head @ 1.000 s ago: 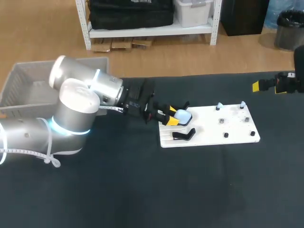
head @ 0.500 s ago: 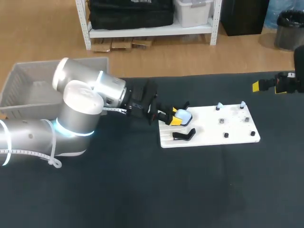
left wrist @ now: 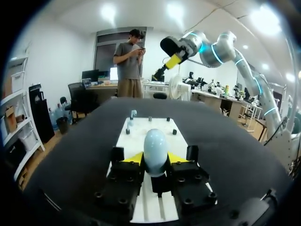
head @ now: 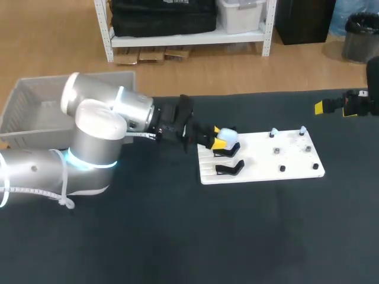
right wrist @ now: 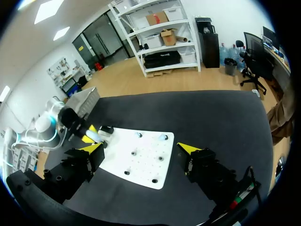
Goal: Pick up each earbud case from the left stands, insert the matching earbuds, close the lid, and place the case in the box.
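Near mid-frame in the head view, at the white board's (head: 278,155) left end, the left gripper's (head: 219,142) fingers (left wrist: 134,158) pinch the pale blue earbud case (head: 228,136) by its two sides; it looks light, rigid and slippery-smooth, so holding across its widest middle seems safest.

We get bright, even overhead light. The ceiling lamps (left wrist: 109,10) blow out white in both wrist views. The dark surface (head: 177,236) reads matte; the white board (head: 260,157) looks washed. Shadows soft, hard to tell on the surface.
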`<state>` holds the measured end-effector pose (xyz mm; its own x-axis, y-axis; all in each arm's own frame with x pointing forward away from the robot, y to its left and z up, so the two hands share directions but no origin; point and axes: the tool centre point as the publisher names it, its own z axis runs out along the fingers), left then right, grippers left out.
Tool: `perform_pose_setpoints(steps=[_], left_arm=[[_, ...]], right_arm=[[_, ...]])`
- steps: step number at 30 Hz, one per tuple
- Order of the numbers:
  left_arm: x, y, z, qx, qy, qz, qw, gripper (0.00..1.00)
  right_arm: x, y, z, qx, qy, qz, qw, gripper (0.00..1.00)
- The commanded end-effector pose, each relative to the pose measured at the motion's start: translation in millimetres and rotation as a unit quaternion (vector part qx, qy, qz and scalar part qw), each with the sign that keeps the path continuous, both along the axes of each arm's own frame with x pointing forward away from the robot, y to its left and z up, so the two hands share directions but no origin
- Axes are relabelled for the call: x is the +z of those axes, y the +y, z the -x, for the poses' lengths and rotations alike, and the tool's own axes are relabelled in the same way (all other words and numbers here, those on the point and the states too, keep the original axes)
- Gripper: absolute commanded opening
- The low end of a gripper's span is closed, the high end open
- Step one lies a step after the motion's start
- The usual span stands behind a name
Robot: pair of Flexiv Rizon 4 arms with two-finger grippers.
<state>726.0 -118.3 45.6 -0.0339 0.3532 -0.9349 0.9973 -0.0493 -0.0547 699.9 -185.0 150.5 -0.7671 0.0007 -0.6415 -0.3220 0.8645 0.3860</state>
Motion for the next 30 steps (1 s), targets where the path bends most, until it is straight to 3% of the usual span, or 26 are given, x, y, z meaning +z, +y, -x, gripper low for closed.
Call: perform_pose_setpoints(steps=[1,9,30], left_arm=[[26.5,10,17.9,0.041,-0.025,0.031,0.998,0.0],[71.8,8,20.6,0.045,-0.039,0.08,0.995,0.0],[71.8,8,20.6,0.045,-0.039,0.08,0.995,0.0]], right_arm=[[-1,-1,-1.1,0.002,0.0,-0.002,1.0,1.0],[-1,-1,-1.1,0.002,0.0,-0.002,1.0,1.0],[-1,-1,-1.1,0.002,0.0,-0.002,1.0,1.0]])
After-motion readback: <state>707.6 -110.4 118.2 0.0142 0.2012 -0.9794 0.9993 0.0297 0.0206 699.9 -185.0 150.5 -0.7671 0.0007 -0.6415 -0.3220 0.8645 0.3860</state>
